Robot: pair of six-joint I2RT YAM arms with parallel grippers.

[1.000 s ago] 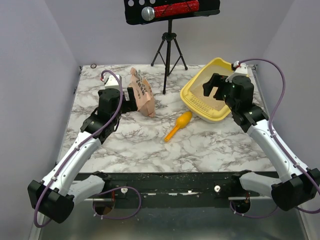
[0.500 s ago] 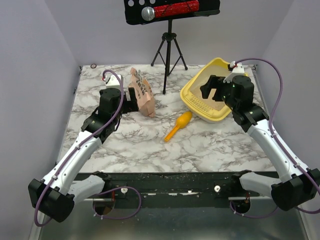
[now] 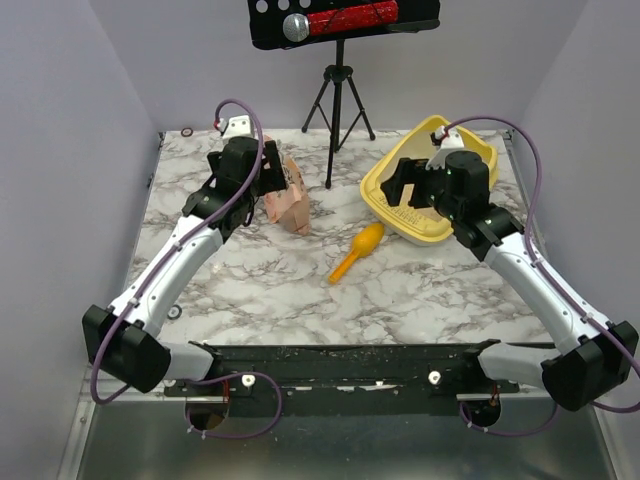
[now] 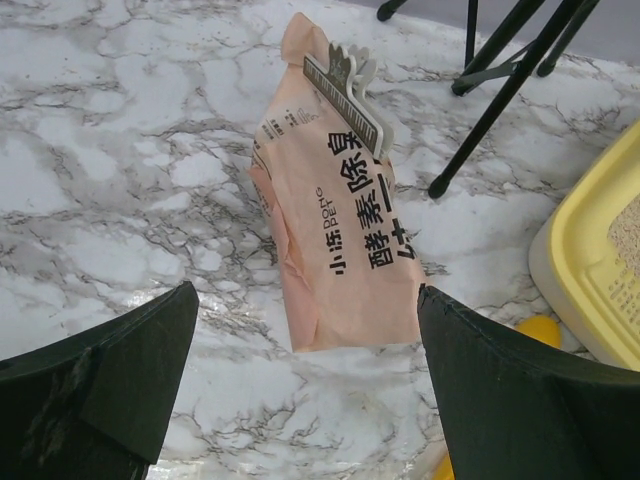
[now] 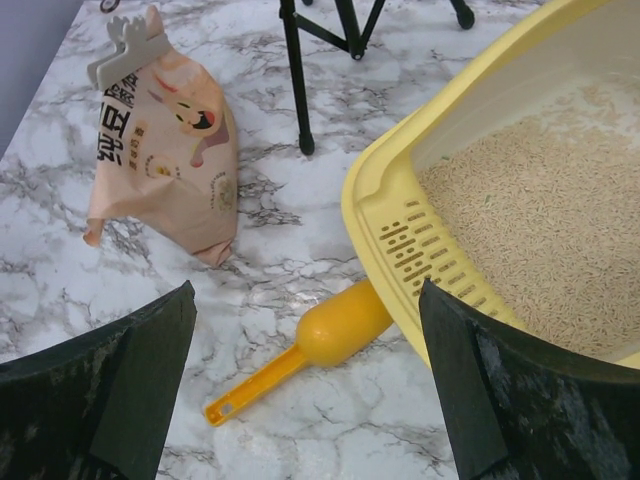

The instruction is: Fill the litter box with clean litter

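Observation:
The yellow litter box [image 3: 420,234] stands at the back right and holds beige clean litter [image 5: 540,220]. It also shows in the right wrist view [image 5: 385,215] and at the edge of the left wrist view [image 4: 590,260]. A clipped tan paper bag [image 3: 287,192] lies at the back left; it also shows in the left wrist view [image 4: 335,240] and the right wrist view [image 5: 165,160]. My left gripper [image 3: 264,182] is open and empty, above the bag's clipped end. My right gripper [image 3: 408,188] is open and empty, over the box's front-left rim.
A yellow-orange scoop [image 3: 358,250] lies on the marble table beside the box's front-left corner, also seen in the right wrist view [image 5: 325,335]. A black tripod [image 3: 337,100] stands between the bag and the box.
My left arm has reached forward and its gripper now sits over the bag. My right gripper has shifted left over the box's front-left rim.

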